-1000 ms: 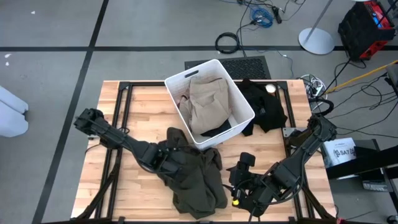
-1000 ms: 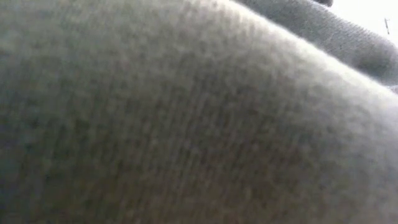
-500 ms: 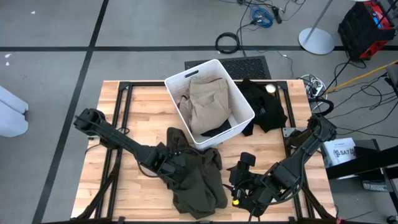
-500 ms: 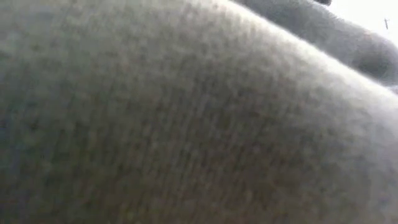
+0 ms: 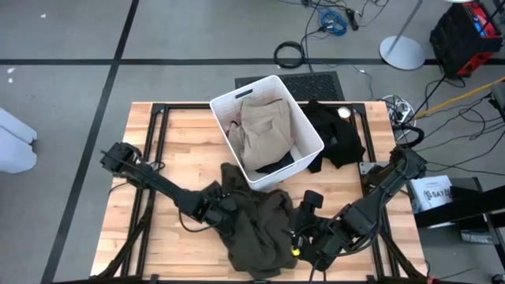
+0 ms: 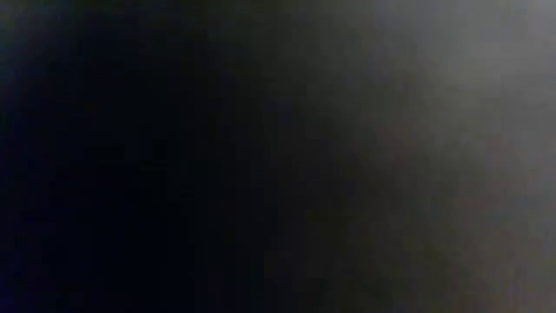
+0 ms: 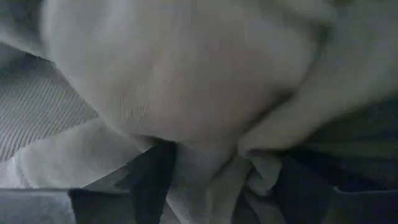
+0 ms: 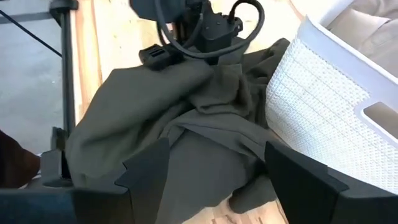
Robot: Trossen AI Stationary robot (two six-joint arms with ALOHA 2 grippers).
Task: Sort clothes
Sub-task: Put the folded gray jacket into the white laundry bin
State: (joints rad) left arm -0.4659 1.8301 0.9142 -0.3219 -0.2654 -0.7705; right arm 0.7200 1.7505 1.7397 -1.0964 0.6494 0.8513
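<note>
The large dark olive garment (image 5: 252, 225) lies crumpled on the table in front of the white bin (image 5: 304, 118). My left gripper (image 5: 221, 207) reaches in from the table's left and is part open in the garment's left part. My right gripper (image 5: 300, 237) is open at the garment's right edge; in the right wrist view (image 8: 217, 180) its fingers stand apart over the cloth. A khaki garment (image 5: 262, 130) fills the bin, with black cloth (image 5: 280, 164) under it. Another black garment (image 5: 335, 134) lies right of the bin. My left gripper has bunched folds of the olive garment (image 7: 214, 177) between its two fingers (image 7: 152, 180), but is not closed on them. It comes in low from the table's left. The garment lies slack on the table around the gripper.
The bin stands at the table's far middle, its near corner close to the olive garment. The low view is fully covered by dark cloth. Bare wood (image 5: 173, 142) shows at the table's left and at the near right (image 5: 359, 189).
My left gripper has gone down onto the olive garment; the cloth lies nearly where it was. My right gripper has barely moved. The cloth has darkened the low view.
</note>
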